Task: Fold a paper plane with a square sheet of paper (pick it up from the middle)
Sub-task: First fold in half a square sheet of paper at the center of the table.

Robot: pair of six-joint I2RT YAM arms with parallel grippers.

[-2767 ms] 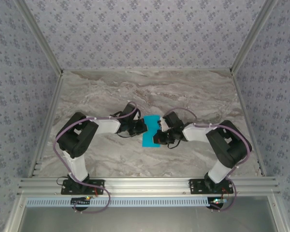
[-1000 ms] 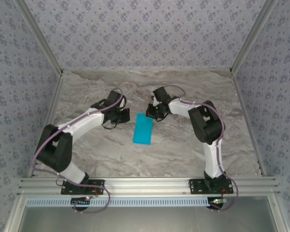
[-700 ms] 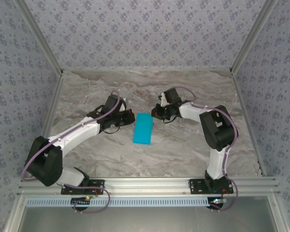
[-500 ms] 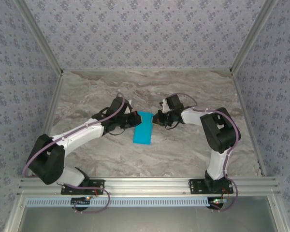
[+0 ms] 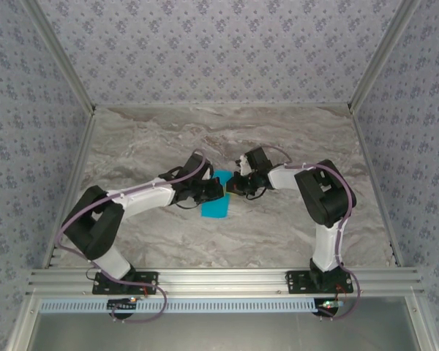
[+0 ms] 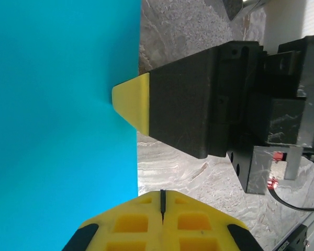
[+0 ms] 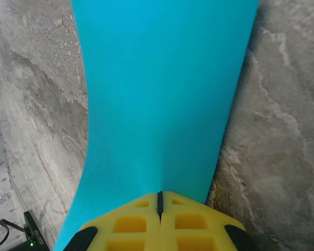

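The square sheet of paper (image 5: 216, 207) lies on the marble table as a narrow cyan-blue oblong, folded over. Both grippers meet about halfway along its right edge. My left gripper (image 5: 223, 189) comes in from the left, shut, and in the left wrist view its yellow tips (image 6: 161, 192) sit at the paper's (image 6: 57, 104) right edge. My right gripper (image 5: 232, 186) comes from the right, also shut. Its pointed tip (image 6: 118, 98) rests just over that same edge. In the right wrist view its tips (image 7: 159, 192) bear on the paper (image 7: 162, 94), which bows slightly ahead of them. No paper shows between either pair of jaws.
The grey marble table (image 5: 293, 146) stretches wide around the paper. Aluminium uprights and patterned walls close it in on three sides. A metal rail (image 5: 227, 279) with both arm bases runs along the near edge.
Both arms have swung inward from either side and brought their shut tips together at the middle of the paper's right edge. The paper has stayed about where it lay.
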